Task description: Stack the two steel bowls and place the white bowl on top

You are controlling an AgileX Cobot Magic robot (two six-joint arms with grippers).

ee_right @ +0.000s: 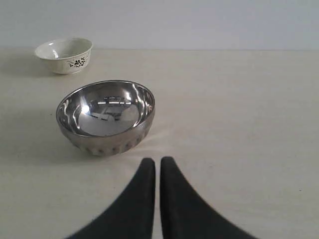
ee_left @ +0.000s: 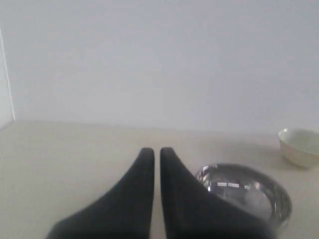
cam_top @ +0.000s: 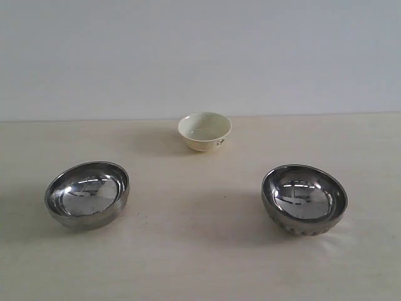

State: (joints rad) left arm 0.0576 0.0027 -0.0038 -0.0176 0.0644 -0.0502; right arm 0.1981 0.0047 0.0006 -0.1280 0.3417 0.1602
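Nearest the ext. cam sit both steel bowls, well apart on the table (cam_top: 200,263): smooth steel bowl (cam_top: 87,195) on the left, ribbed steel bowl (cam_top: 304,199) on the right, both upright & empty. Farther back, btwn them, stands the white bowl (cam_top: 204,130), with a dark mark on its outer side. Nothing is stacked yet, so step 1 is nesting one steel bowl in the other.

Left gripper (ee_left: 157,151): fingers nearly together, only a thin slit, holding nothing. The smooth steel bowl lies just beyond it, partly hidden by one finger. That view is blurred, so how close the tip comes I can't say for sure. Right gripper (ee_right: 157,161): same narrow slit, empty, w/ the ribbed steel bowl ahead and clear of the tips.

To do it well, probably: open the jaws wide first, then come down over the rim w/ one finger inside & one outside the wall. Pinch firmly, since polished steel looks slippery. Lift clear of the table, centre over the other steel bowl, lower till it seats, then let go. Leave the white bowl untouched until the pair is nested.
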